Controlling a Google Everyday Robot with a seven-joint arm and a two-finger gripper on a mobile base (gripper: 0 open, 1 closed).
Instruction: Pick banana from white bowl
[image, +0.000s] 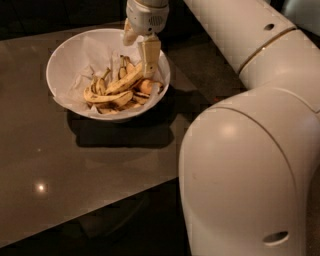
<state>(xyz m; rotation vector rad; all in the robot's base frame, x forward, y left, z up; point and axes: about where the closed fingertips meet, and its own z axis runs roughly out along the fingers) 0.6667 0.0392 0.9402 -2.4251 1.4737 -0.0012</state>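
Note:
The white bowl (65, 55), lined with crumpled white paper, stands on the dark table at the upper left. It holds several bananas and peel pieces. The longest banana (122, 82) lies slanted across the pile, its upper end toward the right rim. A small orange chunk (145, 86) lies beside it. My gripper (139, 60) reaches down into the bowl's right side from above. Its fingers stand apart, and the near finger (150, 57) is still above the banana's upper end. It holds nothing.
The dark glossy table (75, 165) stretches left and toward the front, with its front edge running across the lower left. My large white arm and body (250, 150) fill the right side of the view.

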